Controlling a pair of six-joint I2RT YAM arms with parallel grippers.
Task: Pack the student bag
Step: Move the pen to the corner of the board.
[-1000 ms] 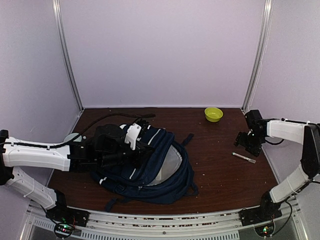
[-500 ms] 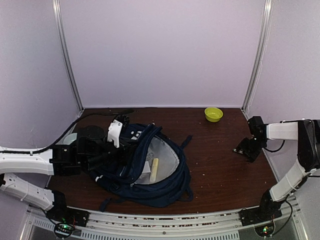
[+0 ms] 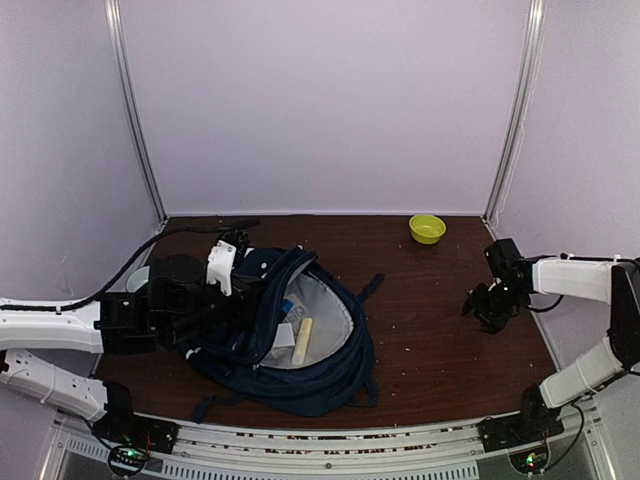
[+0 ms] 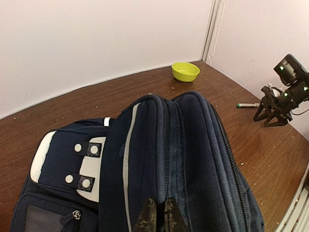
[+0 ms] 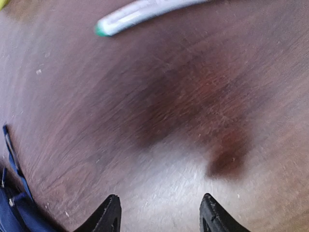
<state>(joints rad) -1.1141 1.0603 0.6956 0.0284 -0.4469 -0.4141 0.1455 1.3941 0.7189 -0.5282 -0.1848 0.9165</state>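
The student bag (image 3: 320, 375) is a navy backpack lying at the table's centre-left with its main pocket open, showing grey lining. A cream stick (image 3: 303, 340) and a white item (image 3: 286, 310) lie inside. My left gripper (image 3: 243, 308) is shut on the bag's upper flap. In the left wrist view its fingertips (image 4: 147, 217) pinch the navy fabric (image 4: 193, 145) by the zip. My right gripper (image 3: 487, 308) is open and empty, low over the table at the right. A white pen with a green cap (image 5: 145, 10) lies just beyond its open jaws (image 5: 161, 215).
A yellow-green bowl (image 3: 427, 228) stands at the back right, also in the left wrist view (image 4: 185, 71). A pale round object (image 3: 141, 278) lies partly hidden behind my left arm. The pen (image 4: 248, 105) lies near the right wall. Purple walls enclose the table.
My left gripper has pulled the bag's flap left and back, opening the pocket wider and showing the items inside. My right gripper has dropped lower over the pen's spot.
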